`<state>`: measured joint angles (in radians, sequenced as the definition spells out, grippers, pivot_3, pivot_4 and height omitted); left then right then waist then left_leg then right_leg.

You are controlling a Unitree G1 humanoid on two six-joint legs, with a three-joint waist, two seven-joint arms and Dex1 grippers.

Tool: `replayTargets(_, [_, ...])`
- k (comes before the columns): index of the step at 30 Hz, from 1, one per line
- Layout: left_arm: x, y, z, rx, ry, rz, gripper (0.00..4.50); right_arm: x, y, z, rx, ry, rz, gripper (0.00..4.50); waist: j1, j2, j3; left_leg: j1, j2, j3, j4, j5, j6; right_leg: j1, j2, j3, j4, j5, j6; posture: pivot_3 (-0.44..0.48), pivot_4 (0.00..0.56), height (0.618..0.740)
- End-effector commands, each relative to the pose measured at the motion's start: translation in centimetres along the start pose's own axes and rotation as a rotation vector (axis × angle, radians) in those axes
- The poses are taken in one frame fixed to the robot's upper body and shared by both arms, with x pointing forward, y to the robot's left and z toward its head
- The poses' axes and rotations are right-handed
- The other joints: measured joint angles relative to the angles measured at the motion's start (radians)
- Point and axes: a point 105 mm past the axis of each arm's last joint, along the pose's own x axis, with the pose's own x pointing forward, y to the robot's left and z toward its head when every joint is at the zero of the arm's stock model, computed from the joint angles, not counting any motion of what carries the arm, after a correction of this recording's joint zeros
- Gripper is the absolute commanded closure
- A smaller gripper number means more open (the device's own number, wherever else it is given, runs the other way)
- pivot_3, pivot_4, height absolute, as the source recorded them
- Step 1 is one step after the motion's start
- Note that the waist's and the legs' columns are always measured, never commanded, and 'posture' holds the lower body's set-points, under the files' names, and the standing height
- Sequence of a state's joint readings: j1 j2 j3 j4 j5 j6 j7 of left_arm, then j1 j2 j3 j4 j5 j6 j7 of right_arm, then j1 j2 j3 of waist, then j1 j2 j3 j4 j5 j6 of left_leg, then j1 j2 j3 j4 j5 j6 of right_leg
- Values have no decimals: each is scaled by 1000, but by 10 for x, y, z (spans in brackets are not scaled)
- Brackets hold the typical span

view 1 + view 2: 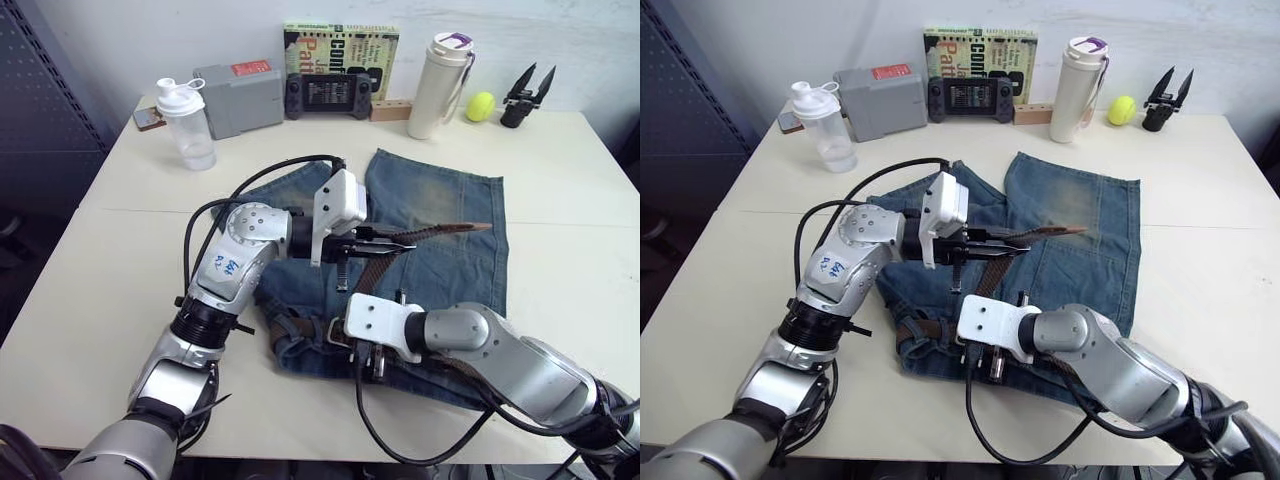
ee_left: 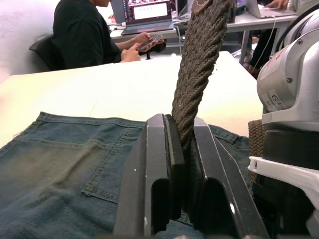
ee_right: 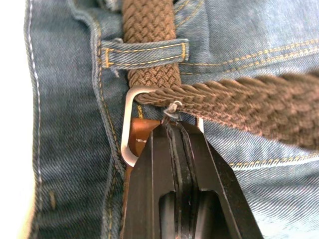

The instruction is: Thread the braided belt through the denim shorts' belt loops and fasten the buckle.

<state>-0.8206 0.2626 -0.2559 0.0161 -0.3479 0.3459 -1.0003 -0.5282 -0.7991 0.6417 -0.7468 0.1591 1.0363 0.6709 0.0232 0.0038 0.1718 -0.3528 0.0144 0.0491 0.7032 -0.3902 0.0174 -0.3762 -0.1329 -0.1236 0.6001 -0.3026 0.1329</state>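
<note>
A: Largest first?
B: Cream rectangular table [image 1: 90, 290], bearing faded blue denim shorts [image 1: 450, 215] spread flat, waistband toward the near edge, legs pointing away.
A: Then?
B: Dark brown braided belt [image 2: 199, 64], lifted off the denim, free end aimed toward the robot's right. Rest of strap largely hidden under both arms.
A: Left gripper [image 2: 180, 134]?
B: Pressed together, pinching that strap.
A: Right gripper [image 3: 172, 130]?
B: Closed at the silver rectangular metal buckle [image 3: 130, 107]; prong hard to make out. Just beyond, strap running under a blue denim belt loop [image 3: 144, 52].
</note>
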Motion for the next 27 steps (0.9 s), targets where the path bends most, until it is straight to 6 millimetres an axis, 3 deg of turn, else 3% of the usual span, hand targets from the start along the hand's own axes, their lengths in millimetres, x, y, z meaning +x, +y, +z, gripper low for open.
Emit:
replayTargets(1, [10,-3,34,130,-85,-47,4500,21,49,-57,112,232,248,4379,1,-2,-1,0,0,-1,0,0,0,1,0,0,0,0,0,0,150,731])
replayTargets(10, [8,-16,23,101,-43,-96,4500,28,54,-60,16,289,298,4379,-2,-1,-9,1,0,-2,0,0,0,2,0,-1,-1,0,0,0,150,731])
replayTargets(23, [24,-19,30,122,-71,-163,4500,37,73,-65,-54,361,503,4379,-4,0,-29,3,0,-7,-2,0,0,8,1,-6,-7,0,0,0,150,731])
replayTargets(27, [30,-22,33,127,-83,-189,4500,42,76,-68,-56,368,517,4379,-11,0,-33,18,1,-7,-7,-1,-1,22,1,-7,-10,0,-1,0,150,731])
